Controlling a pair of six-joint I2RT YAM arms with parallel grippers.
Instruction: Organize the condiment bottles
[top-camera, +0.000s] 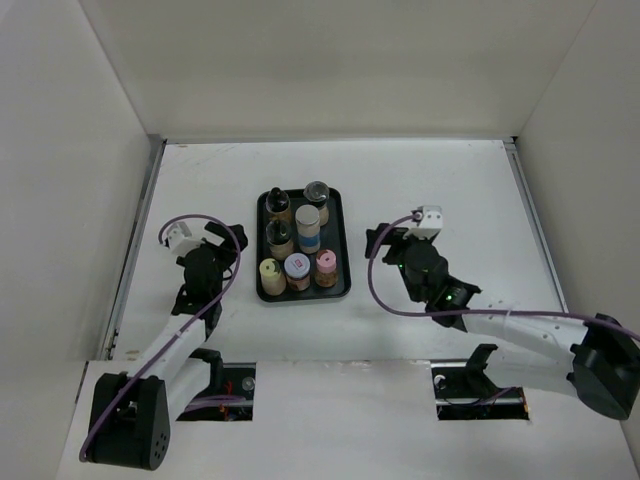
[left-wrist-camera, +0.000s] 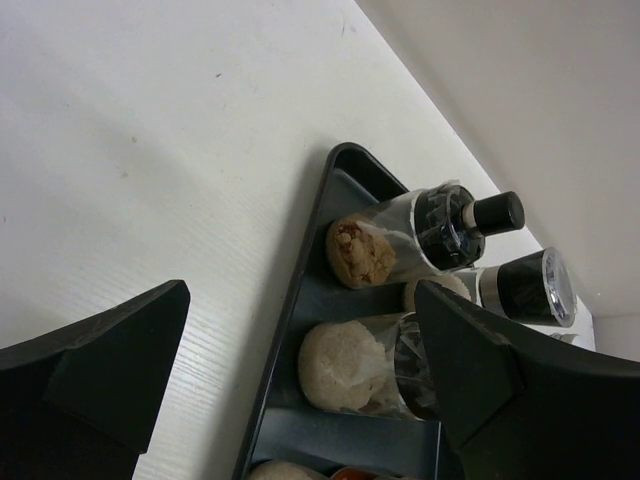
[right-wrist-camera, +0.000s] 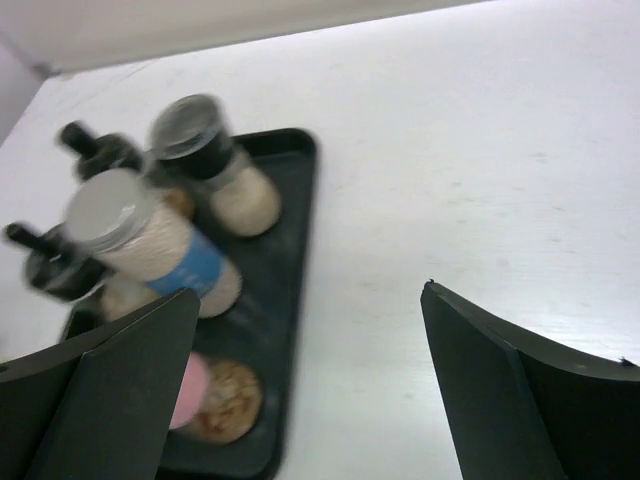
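Observation:
Several condiment bottles stand upright in a black tray at mid table. Among them are a yellow-capped one, a pink-capped one and a blue-labelled one. My left gripper hangs open just left of the tray. Its wrist view shows the tray's rim and a black-capped bottle between the spread fingers. My right gripper is open to the right of the tray with nothing in it. Its wrist view shows the blue-labelled bottle and the pink-capped bottle.
White walls enclose the table on the left, back and right. Purple cables loop over both wrists. Bare white tabletop surrounds the tray.

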